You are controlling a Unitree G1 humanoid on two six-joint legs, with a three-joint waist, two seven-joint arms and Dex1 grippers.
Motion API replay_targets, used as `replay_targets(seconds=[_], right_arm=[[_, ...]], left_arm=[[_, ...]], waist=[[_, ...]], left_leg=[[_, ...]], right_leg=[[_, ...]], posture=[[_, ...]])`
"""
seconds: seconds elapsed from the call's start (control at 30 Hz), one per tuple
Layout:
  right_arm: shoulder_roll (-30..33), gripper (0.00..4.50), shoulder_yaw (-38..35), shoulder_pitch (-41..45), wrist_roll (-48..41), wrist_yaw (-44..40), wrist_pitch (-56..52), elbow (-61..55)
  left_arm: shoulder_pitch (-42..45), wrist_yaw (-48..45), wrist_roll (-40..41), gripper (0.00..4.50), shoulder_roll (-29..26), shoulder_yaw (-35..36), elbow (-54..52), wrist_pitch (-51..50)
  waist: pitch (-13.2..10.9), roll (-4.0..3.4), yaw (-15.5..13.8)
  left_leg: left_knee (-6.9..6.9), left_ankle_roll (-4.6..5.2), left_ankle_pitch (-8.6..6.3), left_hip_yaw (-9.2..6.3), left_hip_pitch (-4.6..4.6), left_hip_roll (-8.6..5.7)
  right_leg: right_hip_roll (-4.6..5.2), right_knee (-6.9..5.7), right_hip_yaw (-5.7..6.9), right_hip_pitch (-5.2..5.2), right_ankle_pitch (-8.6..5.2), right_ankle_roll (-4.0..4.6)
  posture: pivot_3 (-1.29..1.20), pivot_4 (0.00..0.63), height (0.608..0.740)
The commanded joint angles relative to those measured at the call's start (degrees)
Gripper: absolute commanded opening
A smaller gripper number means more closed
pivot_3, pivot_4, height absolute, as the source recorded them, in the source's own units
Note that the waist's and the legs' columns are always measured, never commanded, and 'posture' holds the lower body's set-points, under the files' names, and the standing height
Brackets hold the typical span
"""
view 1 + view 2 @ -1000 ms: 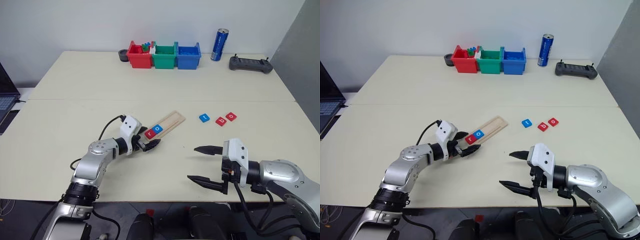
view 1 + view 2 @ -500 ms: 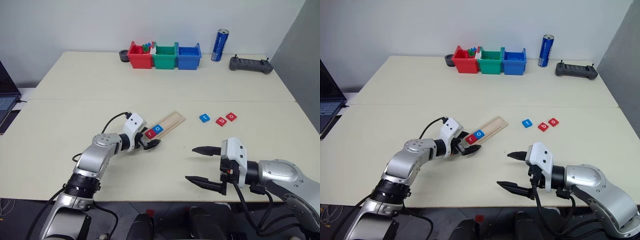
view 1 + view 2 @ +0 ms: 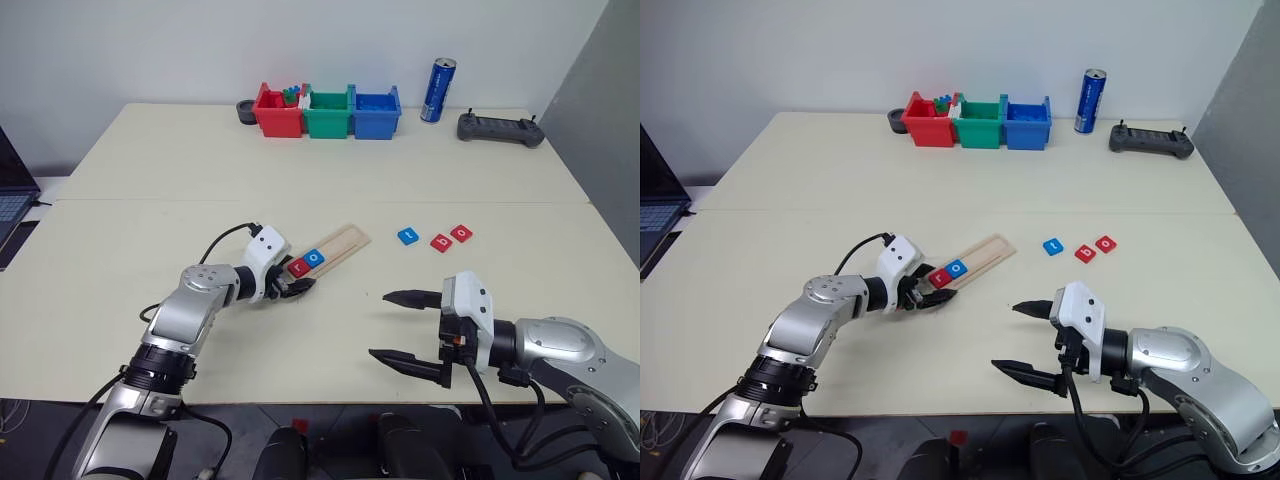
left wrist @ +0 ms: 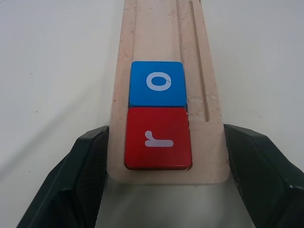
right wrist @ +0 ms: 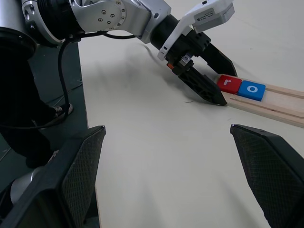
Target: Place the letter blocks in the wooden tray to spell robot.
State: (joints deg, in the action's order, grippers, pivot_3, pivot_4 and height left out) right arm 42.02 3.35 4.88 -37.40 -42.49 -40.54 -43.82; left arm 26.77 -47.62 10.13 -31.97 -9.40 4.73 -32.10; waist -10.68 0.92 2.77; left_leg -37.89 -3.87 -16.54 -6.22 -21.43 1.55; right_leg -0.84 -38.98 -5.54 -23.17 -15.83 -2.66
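On the cream table, around its middle, the wooden tray lies at a slant, with its far end pointing toward the right rear. Two of the letter blocks sit in its near end, touching each other: a red r block at the very end, and a blue o block next to it. The left gripper is at that near end, its two black fingers clenched against the tray's two long edges, one on each side of the r block. The fingers grip the wood and do not touch the block.

The other three blocks lie loose on the table to the right of the tray, in a short row: a blue block, then a red block, then another red block. The two red ones sit close together and the blue one is just beside them.

The right gripper hangs above the front of the table, nearer than those blocks, with its fingers spread wide and nothing between them.

At the back of the table stand a red bin, a green bin and a blue bin side by side. A blue can and a dark controller are to their right.
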Motion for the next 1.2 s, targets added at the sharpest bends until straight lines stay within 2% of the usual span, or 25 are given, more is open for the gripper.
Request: replay_targets(seconds=[0.03,0.13,0.23,0.37,0.67,0.97,1.07,1.2], right_arm=[[4.28,4.5,-4.72,-4.12,0.58,-2.16,1.66,-3.18],[10.49,4.5,-6.77,-10.03,2.91,-5.78,2.8,-4.09],[12.83,4.5,-9.26,-14.16,3.46,-6.63,3.8,-4.4],[12.38,4.5,-11.77,-16.63,3.78,-5.56,4.25,-4.79],[11.13,4.5,-11.72,-18.38,4.87,-3.86,4.3,-5.49],[11.24,4.5,-12.13,-19.52,5.56,-3.58,4.51,-4.78],[10.98,4.5,-12.02,-19.66,5.83,-3.3,4.64,-4.77],[10.73,4.5,-12.08,-20.0,6.2,-3.4,4.97,-4.77]], left_arm=[[-3.95,-13.06,3.31,3.38,-3.15,-4.45,-5.84,5.19],[-5.4,-19.26,3.92,3.38,-4.99,-6.14,-8.19,9.88],[-5.71,-23.29,4.14,3.38,-6.02,-7.39,-9.04,11.94],[-3.82,-25.79,2.48,3.38,-6.15,-8.94,-6.95,13.5],[-0.83,-25.23,-2.49,3.38,-5.71,-10.48,-1.96,19.11],[-1.26,-26.01,-2.59,3.38,-5.14,-10.49,-1.31,20.36],[-0.91,-26.79,-1.6,4.35,-5.02,-10.14,-0.94,19.04],[-0.66,-27.18,-0.95,4.45,-5.03,-9.48,-0.86,19.04]], waist=[[0.0,-0.01,-0.06],[-0.01,0.0,-0.67],[-0.02,0.03,-1.01],[-0.03,0.05,-0.96],[-0.04,0.06,-0.92],[-0.04,0.06,-0.93],[-0.04,0.06,-0.94],[-0.04,0.06,-0.94]], left_leg=[[0.01,0.0,0.0,0.01,-0.01,0.0],[0.04,-0.03,-0.02,0.03,-0.07,-0.03],[0.02,-0.02,-0.02,0.01,-0.1,-0.03],[-0.05,-0.01,-0.01,0.03,-0.08,-0.02],[-0.04,0.0,-0.01,0.03,-0.09,-0.01],[-0.05,0.0,-0.01,0.03,-0.08,-0.01],[-0.06,0.0,-0.01,0.03,-0.08,-0.01],[-0.06,0.0,-0.01,0.03,-0.08,-0.01]], right_leg=[[0.0,0.02,0.0,-0.01,0.02,0.03],[0.07,0.07,0.01,-0.03,0.07,0.13],[0.06,0.1,0.03,-0.03,0.01,0.03],[0.02,0.07,0.0,-0.03,-0.06,-0.12],[0.0,0.06,-0.01,-0.03,-0.07,-0.14],[0.0,0.06,-0.01,-0.02,-0.07,-0.14],[0.0,0.05,-0.02,-0.02,-0.07,-0.14],[0.0,0.05,-0.01,-0.02,-0.07,-0.14]], posture=[[0.0,0.15,0.74],[0.0,0.15,0.74],[0.0,0.15,0.74],[0.0,0.15,0.74],[0.0,0.15,0.74],[0.0,0.15,0.74],[0.0,0.15,0.74],[0.0,0.15,0.74]])
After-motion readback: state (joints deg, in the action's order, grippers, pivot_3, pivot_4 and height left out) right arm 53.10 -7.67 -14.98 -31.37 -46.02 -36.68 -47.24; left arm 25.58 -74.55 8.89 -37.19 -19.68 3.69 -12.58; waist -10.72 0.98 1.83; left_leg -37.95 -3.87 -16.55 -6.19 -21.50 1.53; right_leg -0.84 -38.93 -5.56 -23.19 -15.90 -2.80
